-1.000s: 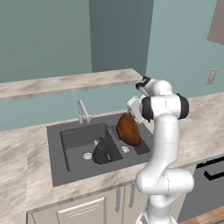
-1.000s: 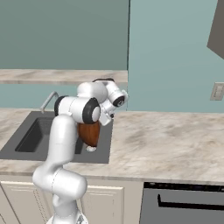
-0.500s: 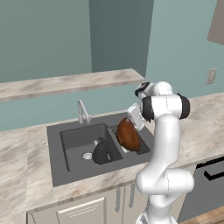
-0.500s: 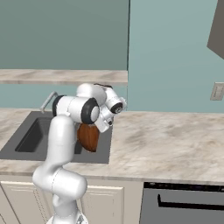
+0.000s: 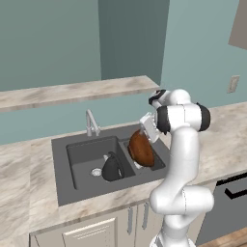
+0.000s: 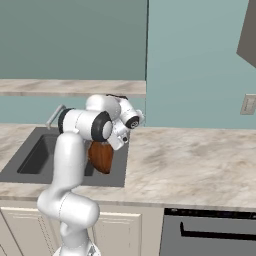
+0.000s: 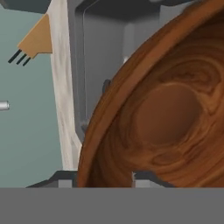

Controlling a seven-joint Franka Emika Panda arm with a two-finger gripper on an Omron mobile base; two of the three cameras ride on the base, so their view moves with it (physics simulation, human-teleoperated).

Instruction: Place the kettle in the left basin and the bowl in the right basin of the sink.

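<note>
The bowl (image 5: 141,148) of glossy reddish-brown wood is being let go on edge at the right basin (image 5: 153,164) of the dark grey sink (image 5: 65,185), its lower rim dipping below the level of the marbled counter (image 5: 19,202). The gripper (image 5: 144,131) is being kept open around the bowl's upper rim, one finger inside the bowl and one outside, as seen from the hand camera, where the bowl's grained hollow (image 7: 166,118) is looming large against the basin's grey wall (image 7: 103,52). The kettle (image 5: 112,167), small and black, is being left standing in the left basin (image 5: 82,159), close to the divider between the two basins and just beside the silver drain (image 5: 96,171). The slim silver faucet (image 5: 90,122) is being shown rising at the far edge of the sink. From the right side, the bowl (image 6: 101,156) is being seen beside the white arm (image 6: 70,165), at the sink's right end.
</note>
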